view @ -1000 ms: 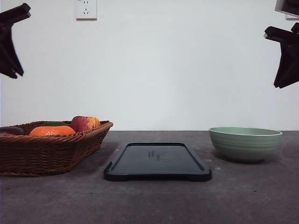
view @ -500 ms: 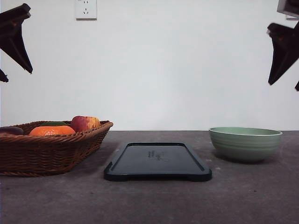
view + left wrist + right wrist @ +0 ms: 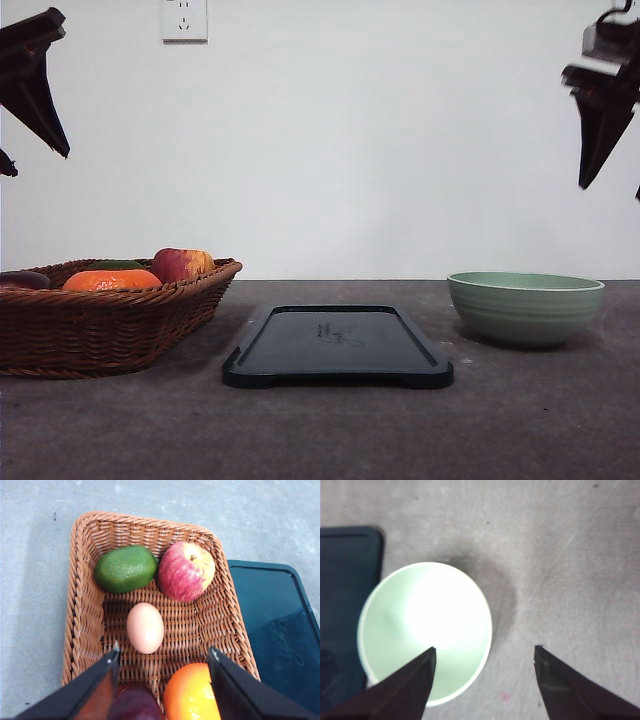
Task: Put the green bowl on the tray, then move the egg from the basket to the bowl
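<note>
Jaws of both grippers wide apart, empty, high above the table (image 3: 330, 430).
Front view hides the egg (image 3: 145, 628) inside the basket (image 3: 110, 330); frame edges crop left gripper (image 3: 162, 680) and right gripper (image 3: 485, 680).

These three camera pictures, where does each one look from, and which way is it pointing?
Front view: low at table level, facing forward at the basket, tray and green bowl; both hands hang high.
Left wrist view: on the left arm, looking down into the basket at the egg; open left hand.
Right wrist view: on the right arm, above the bowl; open right hand.
All share the tray.
</note>
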